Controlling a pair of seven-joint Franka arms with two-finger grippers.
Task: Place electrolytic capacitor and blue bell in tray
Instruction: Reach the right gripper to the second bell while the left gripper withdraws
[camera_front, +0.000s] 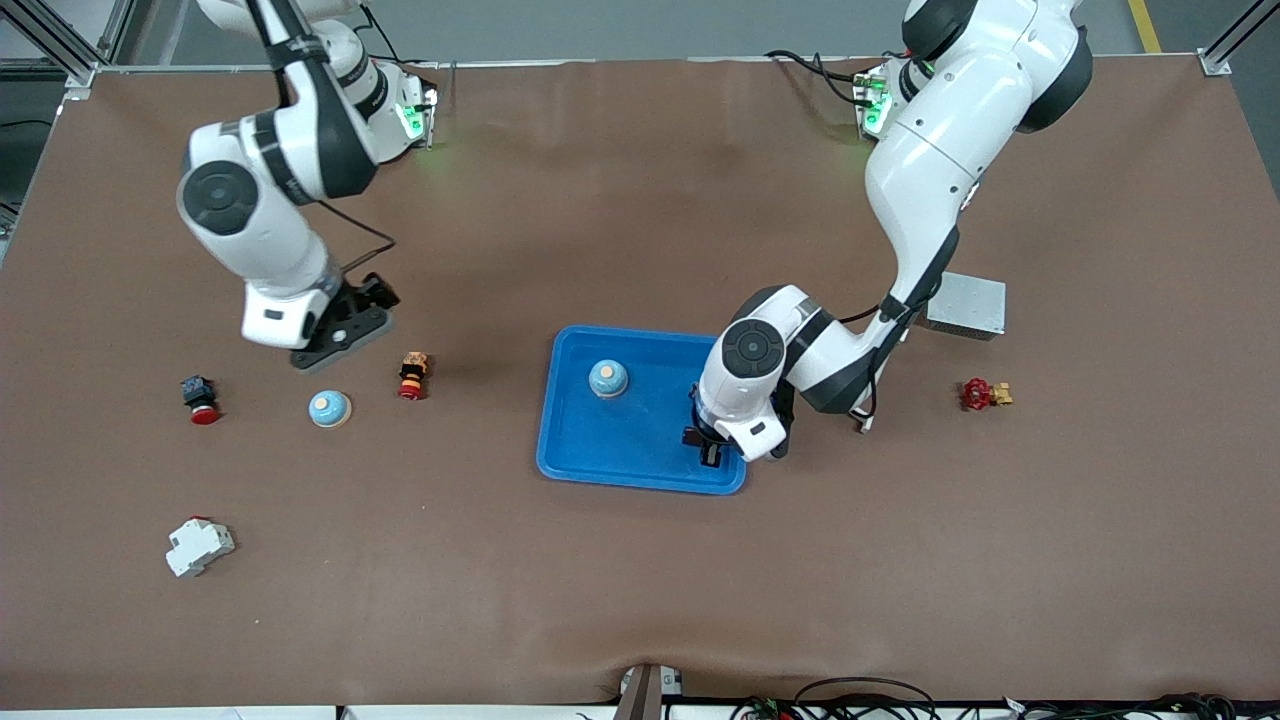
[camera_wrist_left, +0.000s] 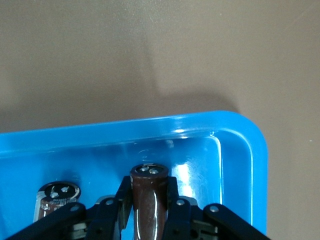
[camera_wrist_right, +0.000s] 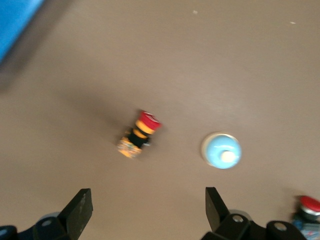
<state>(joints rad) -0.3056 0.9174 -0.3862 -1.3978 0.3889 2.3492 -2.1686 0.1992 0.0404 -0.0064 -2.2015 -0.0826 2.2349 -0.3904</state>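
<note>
The blue tray (camera_front: 640, 445) lies mid-table. A blue bell (camera_front: 608, 378) stands in it. My left gripper (camera_front: 712, 450) is low in the tray's corner toward the left arm's end, opening around a brown electrolytic capacitor (camera_wrist_left: 149, 200). A second capacitor (camera_wrist_left: 56, 200) lies in the tray (camera_wrist_left: 150, 125) beside it. Another blue bell (camera_front: 329, 408) sits on the table toward the right arm's end and shows in the right wrist view (camera_wrist_right: 221, 151). My right gripper (camera_front: 350, 320) is open and empty above the table near that bell, with wide-apart fingers (camera_wrist_right: 80, 207).
An orange-and-red push button (camera_front: 412, 375) lies between the table bell and the tray. A black-and-red button (camera_front: 199, 397) and a white breaker (camera_front: 198, 546) lie toward the right arm's end. A red valve (camera_front: 982, 394) and a grey metal box (camera_front: 966, 304) lie toward the left arm's end.
</note>
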